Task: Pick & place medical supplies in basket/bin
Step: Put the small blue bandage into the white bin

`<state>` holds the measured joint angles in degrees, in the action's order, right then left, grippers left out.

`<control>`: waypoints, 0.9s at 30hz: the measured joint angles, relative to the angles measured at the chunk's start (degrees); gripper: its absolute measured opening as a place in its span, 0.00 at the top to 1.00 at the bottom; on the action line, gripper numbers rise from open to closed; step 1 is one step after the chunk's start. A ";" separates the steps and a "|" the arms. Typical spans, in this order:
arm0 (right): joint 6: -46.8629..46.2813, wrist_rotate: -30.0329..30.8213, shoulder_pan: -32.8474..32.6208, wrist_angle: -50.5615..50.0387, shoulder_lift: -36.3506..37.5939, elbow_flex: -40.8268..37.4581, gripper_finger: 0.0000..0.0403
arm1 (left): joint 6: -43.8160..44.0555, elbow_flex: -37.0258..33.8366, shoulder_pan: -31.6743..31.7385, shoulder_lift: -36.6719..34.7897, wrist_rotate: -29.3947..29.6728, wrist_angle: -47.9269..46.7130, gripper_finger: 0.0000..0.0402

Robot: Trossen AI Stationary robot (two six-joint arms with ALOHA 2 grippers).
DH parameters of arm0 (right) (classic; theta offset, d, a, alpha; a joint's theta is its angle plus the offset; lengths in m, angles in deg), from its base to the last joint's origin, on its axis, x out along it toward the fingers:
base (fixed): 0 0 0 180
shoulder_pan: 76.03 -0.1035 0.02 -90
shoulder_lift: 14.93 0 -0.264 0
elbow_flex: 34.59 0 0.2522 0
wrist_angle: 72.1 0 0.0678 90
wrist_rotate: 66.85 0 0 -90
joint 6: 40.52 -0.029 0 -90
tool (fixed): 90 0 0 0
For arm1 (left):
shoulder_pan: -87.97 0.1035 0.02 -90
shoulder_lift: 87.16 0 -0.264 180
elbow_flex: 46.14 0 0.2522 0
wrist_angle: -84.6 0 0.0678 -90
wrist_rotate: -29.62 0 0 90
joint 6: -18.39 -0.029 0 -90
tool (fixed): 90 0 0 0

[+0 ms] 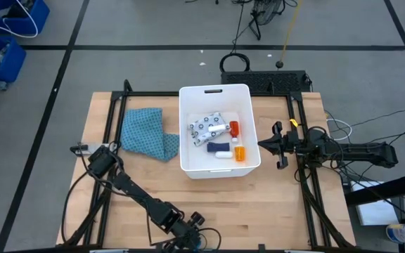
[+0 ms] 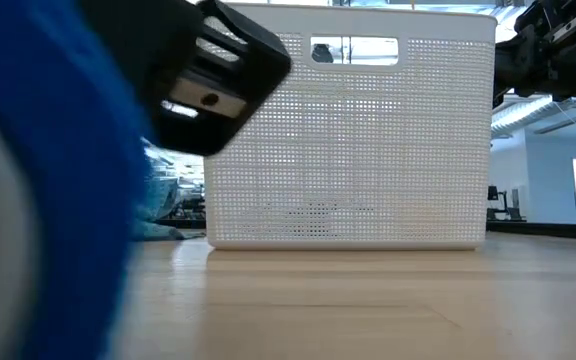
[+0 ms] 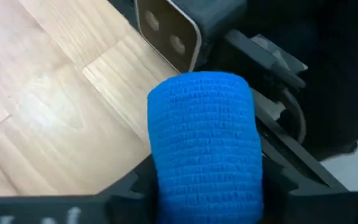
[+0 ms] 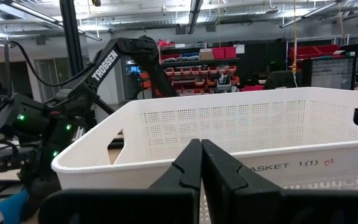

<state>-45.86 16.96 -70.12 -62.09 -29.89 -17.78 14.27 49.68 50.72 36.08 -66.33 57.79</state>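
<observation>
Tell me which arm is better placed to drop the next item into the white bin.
Left. The left gripper is shut on the blue bandage roll, low at the table's near edge. The right gripper waits shut and empty beside the white bin, so it would have nothing to drop.

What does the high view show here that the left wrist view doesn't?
Only the high view shows the white bin holding the patterned pouch, red bottle, orange pill bottle and white tube, the teal cloth beside it, and the right gripper shut at the bin's right side. The left wrist view shows the blue bandage roll clamped in the left gripper. Both show the wooden table.
</observation>
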 joint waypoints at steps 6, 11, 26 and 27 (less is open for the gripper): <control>0.00 0.00 0.00 -0.11 0.00 -0.01 1.00 | -1.19 -0.04 0.31 -4.41 2.43 -4.01 0.67; 0.28 -0.04 0.00 -0.01 0.00 0.00 1.00 | -2.53 -0.04 0.63 -12.27 8.28 -9.54 0.61; 0.63 -0.65 0.00 0.00 -0.02 -0.02 1.00 | -6.23 -3.84 9.39 -50.29 19.58 -24.09 0.63; 0.66 -1.03 0.02 0.02 -0.02 -0.04 1.00 | -6.28 -5.51 11.09 -53.07 19.21 -23.39 0.62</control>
<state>-45.20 15.93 -70.10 -62.07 -29.91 -17.82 7.99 44.18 61.81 -16.99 -47.13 34.40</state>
